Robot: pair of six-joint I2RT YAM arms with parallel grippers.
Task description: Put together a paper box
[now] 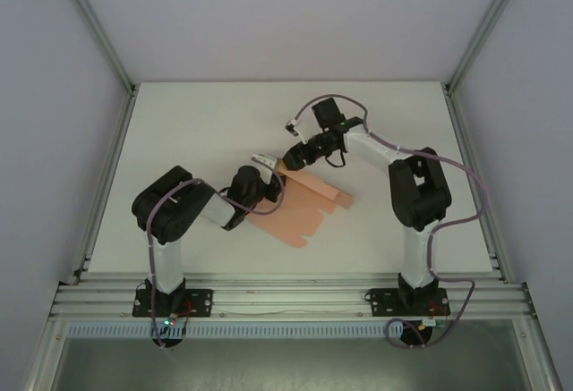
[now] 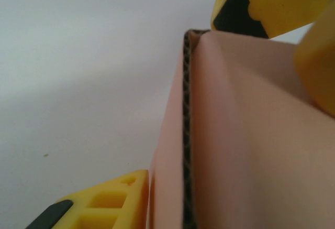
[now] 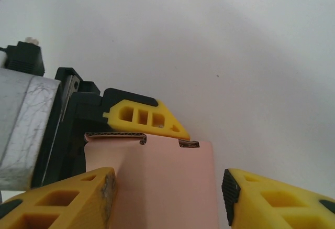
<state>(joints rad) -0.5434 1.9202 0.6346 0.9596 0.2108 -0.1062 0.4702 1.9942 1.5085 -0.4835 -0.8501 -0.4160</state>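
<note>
Where: paper box (image 1: 304, 208), part-folded, on bench (image 1: 197, 123) between both arms.
Left hand (image 1: 267, 160): straddles a card edge; pinching or slack, cannot tell.
Right hand (image 3: 168, 179): spread around the card.
Handling: probably light, easily creased; pinch near folds.

Right end effector (image 3: 168, 189) straddles the paper box (image 3: 162, 163).

Your left wrist view blurs the salmon-pink corrugated card sheet (image 2: 251, 134) – it runs off bottom and right. It hides one finger of the left gripper (image 1: 265, 161).
</note>
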